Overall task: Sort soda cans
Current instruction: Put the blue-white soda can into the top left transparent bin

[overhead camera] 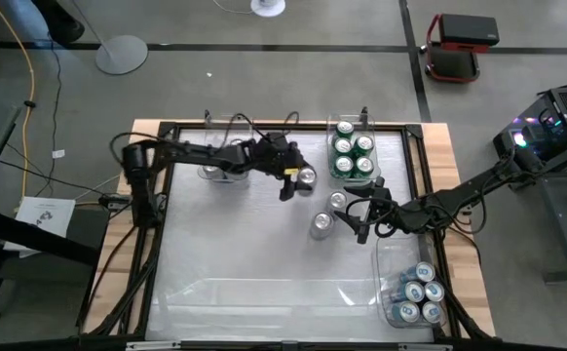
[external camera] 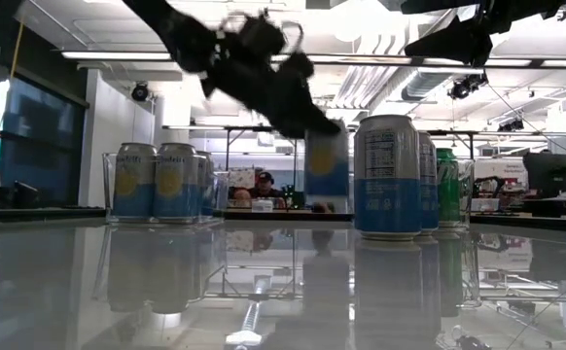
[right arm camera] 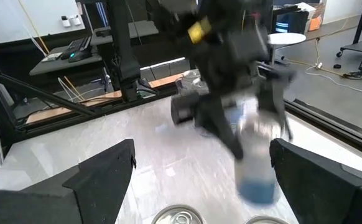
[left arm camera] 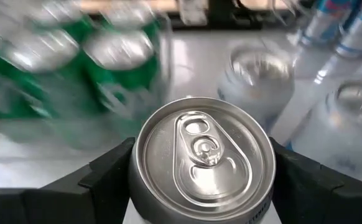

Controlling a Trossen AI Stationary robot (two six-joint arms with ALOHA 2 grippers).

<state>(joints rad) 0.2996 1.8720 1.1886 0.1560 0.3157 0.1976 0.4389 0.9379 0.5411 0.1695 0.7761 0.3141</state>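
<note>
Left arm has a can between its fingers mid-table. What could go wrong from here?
1. The left gripper flanks a silver can only near its top; a swing may slip it.
2. Two loose cans stand nearby; the carried can might knock them.
3. The open right gripper hovers by those cans, so the arms could collide.

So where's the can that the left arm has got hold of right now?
In the high view the can sits between the left gripper's fingers near the table's middle, just left of the bin of green cans.
</note>
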